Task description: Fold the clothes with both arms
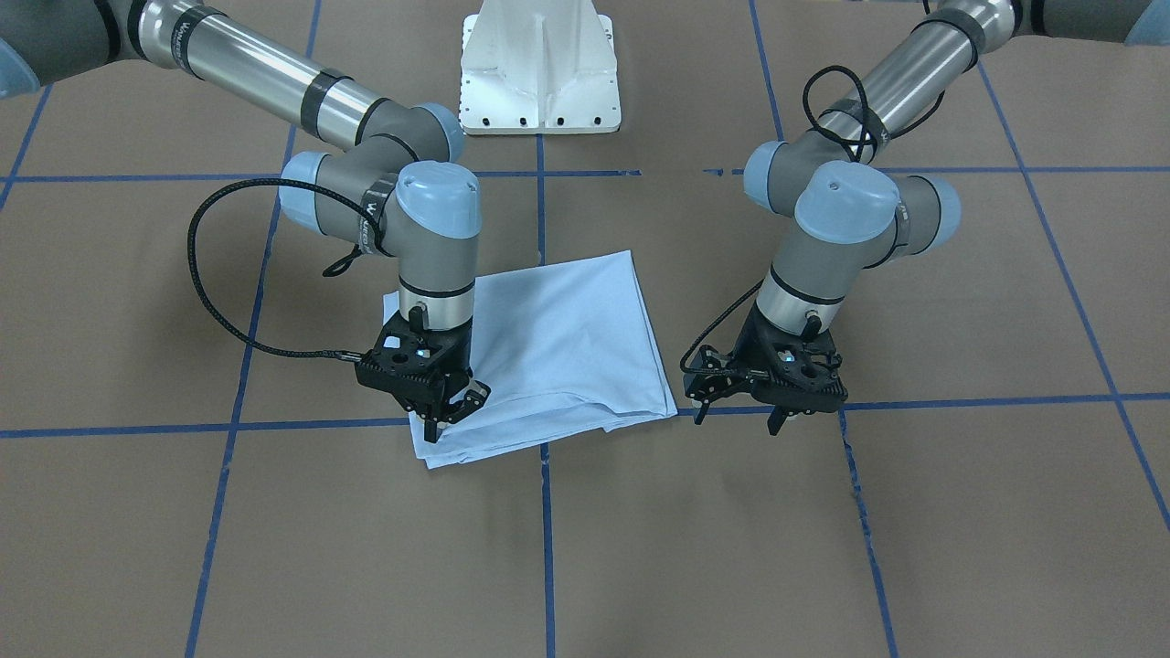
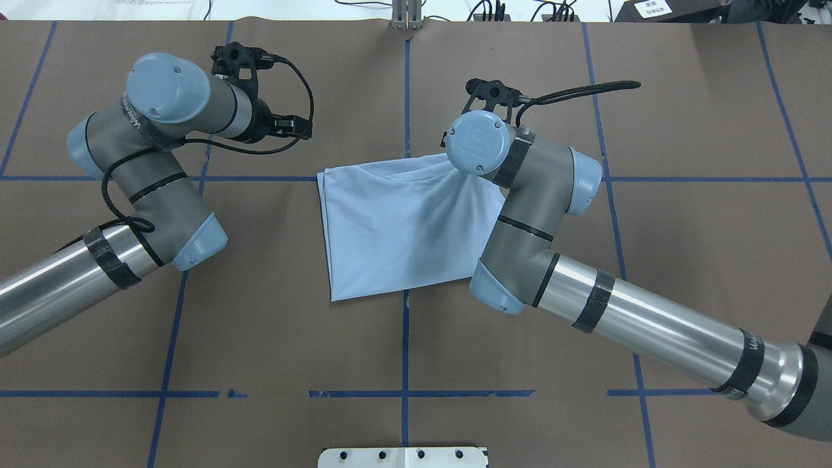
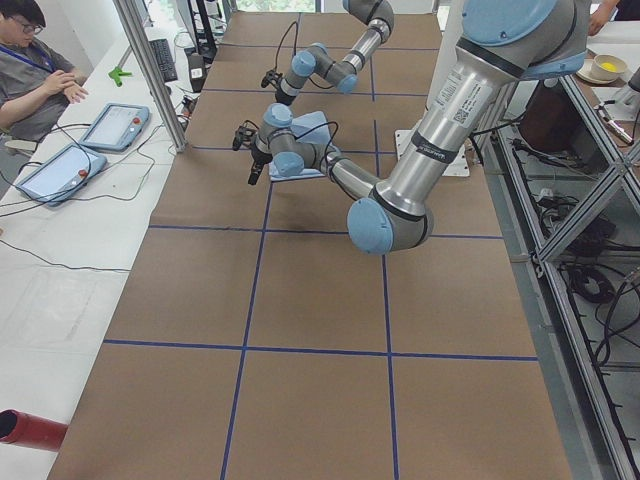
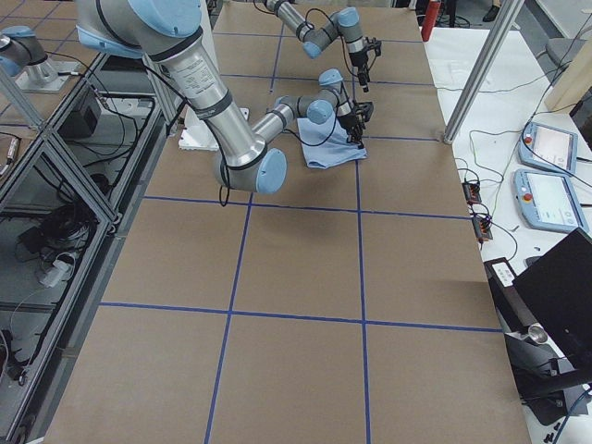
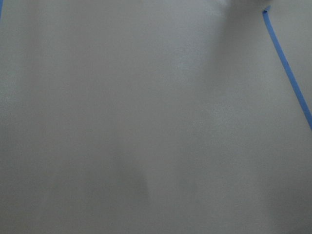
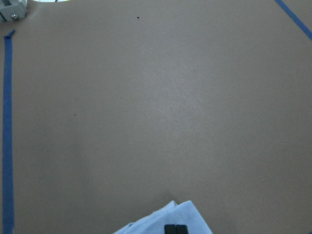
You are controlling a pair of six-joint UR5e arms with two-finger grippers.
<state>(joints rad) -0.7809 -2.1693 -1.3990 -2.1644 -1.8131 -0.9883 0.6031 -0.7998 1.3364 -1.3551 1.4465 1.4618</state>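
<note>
1. Folded light blue T-shirt point(image 1: 558, 347) lies flat mid-worktop point(image 1: 823, 548).
2. Right gripper point(image 1: 439, 422): fingers clamped on one T-shirt corner.
3. Left gripper point(image 1: 737, 420): fingers apart, beside the T-shirt.
4. Arm-band lettering point(image 2: 132, 118) is unreadable.

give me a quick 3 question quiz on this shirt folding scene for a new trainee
1. True or false: the left gripper is clamped on the T-shirt.
2. Which part of the T-shirt does the right gripper hold? A. a corner of the folded cloth B. its middle C. nothing, it hangs clear of the cloth
3. Fill in: the left gripper's jaws stand ____.

Key:
1. False. It hangs over the table beside the T-shirt.
2. A
3. open
</note>
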